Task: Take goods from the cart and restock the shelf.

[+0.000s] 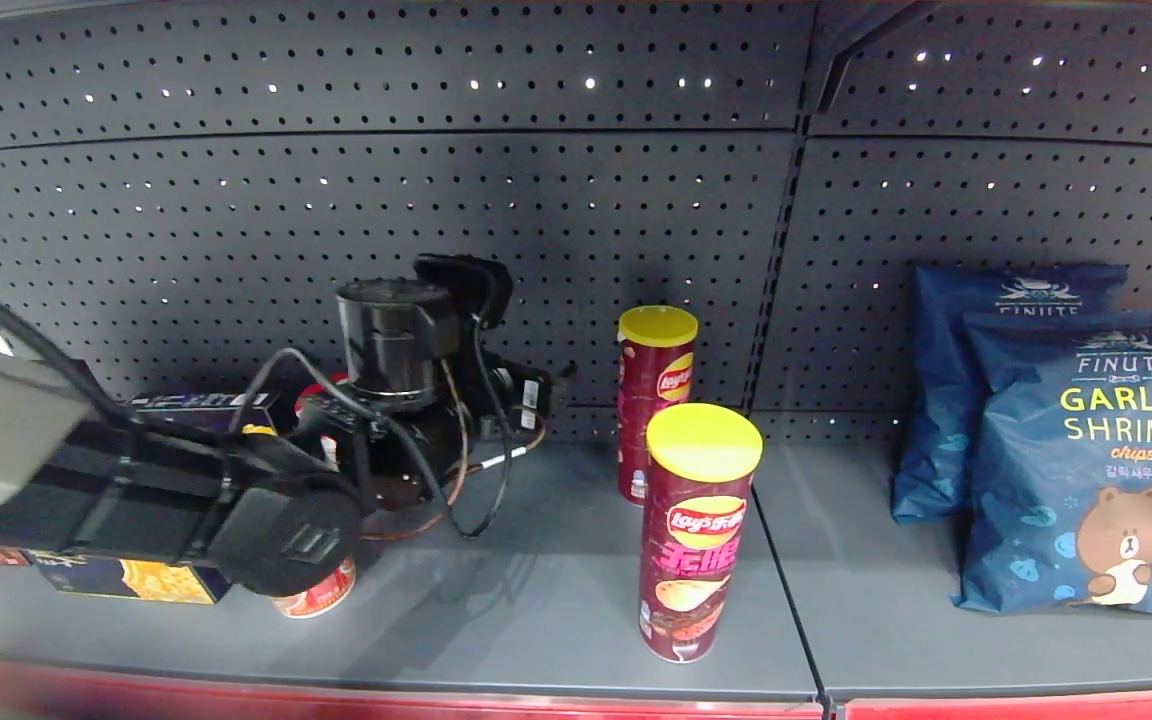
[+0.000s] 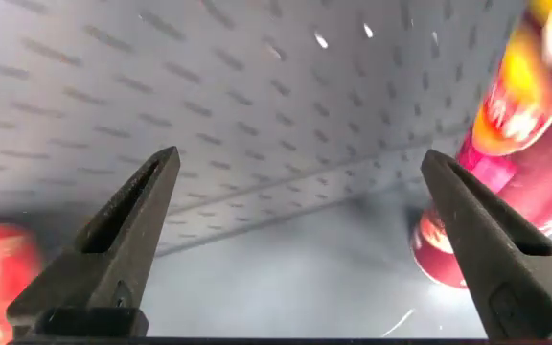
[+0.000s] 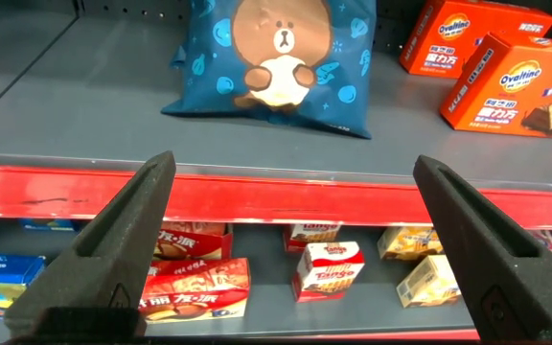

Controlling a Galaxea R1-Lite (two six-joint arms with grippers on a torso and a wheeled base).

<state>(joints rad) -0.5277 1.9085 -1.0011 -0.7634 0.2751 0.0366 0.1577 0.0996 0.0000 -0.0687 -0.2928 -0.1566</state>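
Shelf (image 1: 536,610) of grey metal, backed by a dark pegboard wall (image 1: 336,200). Upright near the middle, two maroon chip cans with yellow lids: front chip can (image 1: 698,540) close to the shelf's edge, rear chip can (image 1: 654,400) behind it near the wall, the two apart. To the right, two blue chip bags, front bag (image 1: 1086,470) overlapping rear bag (image 1: 941,400). Left arm (image 1: 166,500) low over the shelf's left part, above a yellow-printed box (image 1: 126,580) and a small red cup (image 1: 321,598). Left gripper (image 2: 300,158) spread wide, nothing between, aimed at the wall, chip cans off to one side. Right gripper (image 3: 295,161) likewise wide apart and empty, out in front of the red shelf rail (image 3: 286,196), facing the front bag and orange boxes (image 3: 506,67); below, a lower shelf with small red and white packs (image 3: 326,273).
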